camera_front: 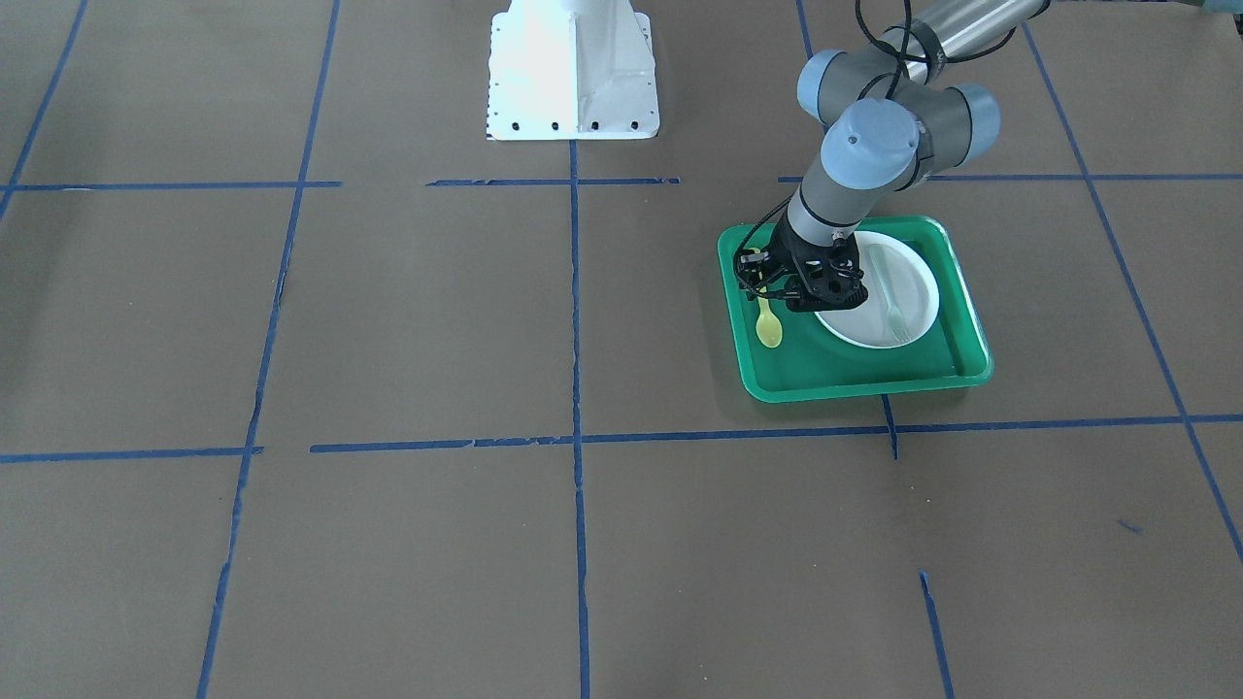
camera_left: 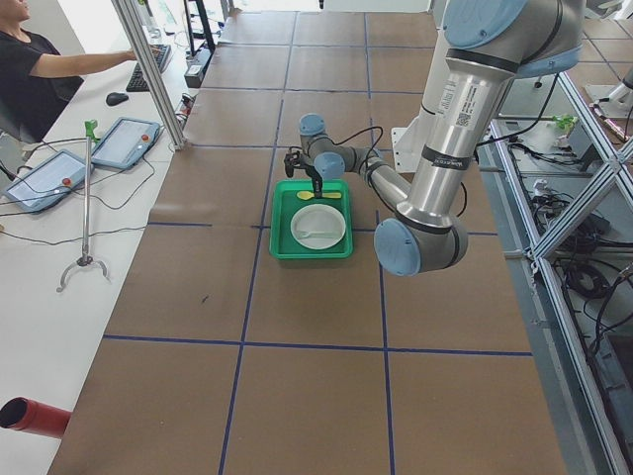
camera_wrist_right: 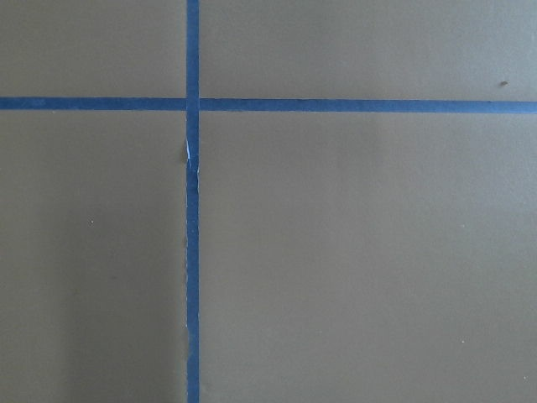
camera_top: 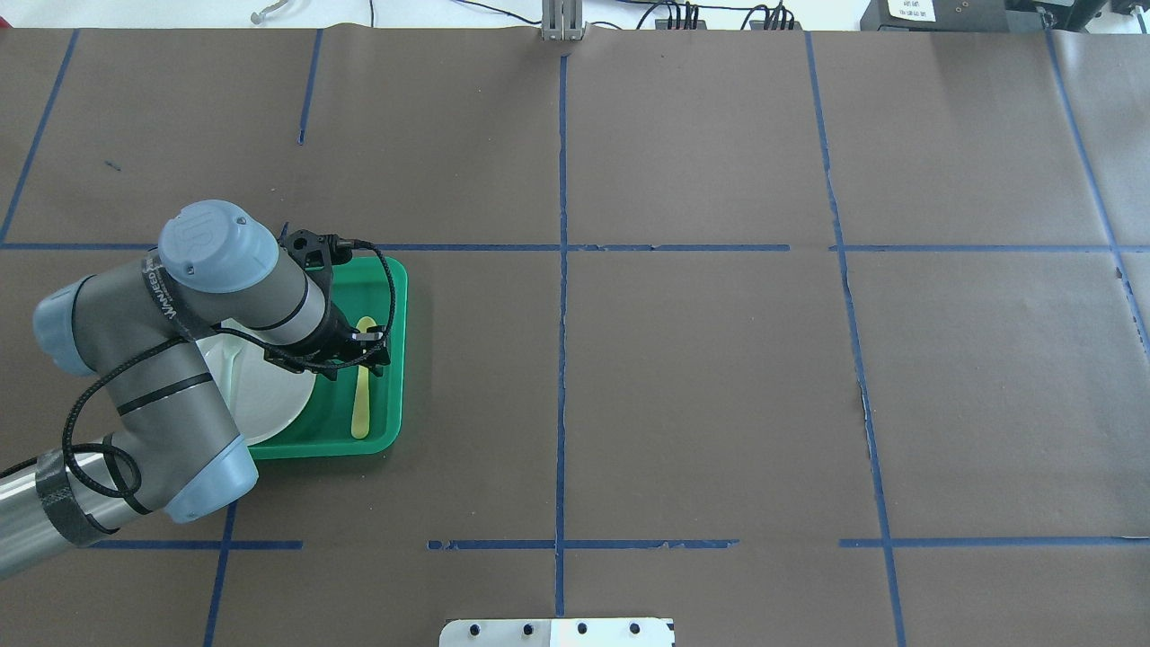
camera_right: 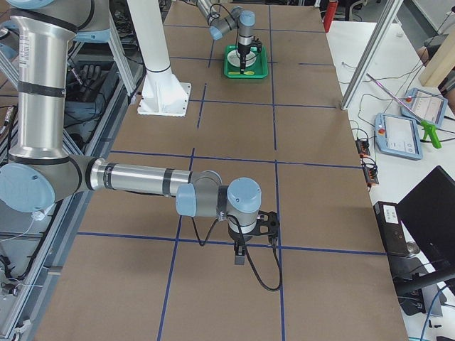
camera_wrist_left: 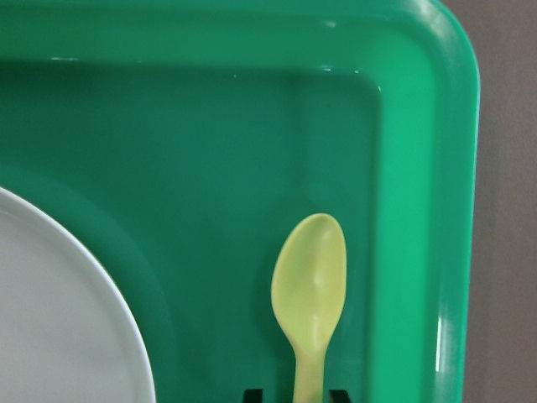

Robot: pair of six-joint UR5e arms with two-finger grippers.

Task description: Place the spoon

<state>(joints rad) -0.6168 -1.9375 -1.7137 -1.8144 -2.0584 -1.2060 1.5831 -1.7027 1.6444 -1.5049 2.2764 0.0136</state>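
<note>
The pale-yellow spoon (camera_wrist_left: 309, 285) lies flat on the floor of the green tray (camera_wrist_left: 419, 168), between the white plate (camera_wrist_left: 59, 319) and the tray's wall. In the overhead view the spoon (camera_top: 361, 404) lies lengthwise along the tray's right side (camera_top: 391, 288). My left gripper (camera_top: 364, 346) hangs low over the spoon's handle. Its two black fingertips (camera_wrist_left: 252, 394) stand on either side of the handle with gaps, so it is open. A pale fork (camera_front: 891, 301) lies on the plate (camera_front: 913, 282). My right gripper (camera_right: 240, 257) shows only in the exterior right view; I cannot tell its state.
The tray (camera_front: 864, 374) sits on brown paper marked with blue tape lines (camera_front: 575, 437). The white robot base (camera_front: 573, 73) stands at the table's robot side. My right gripper hovers over bare paper near a tape crossing (camera_wrist_right: 193, 104), far from the tray.
</note>
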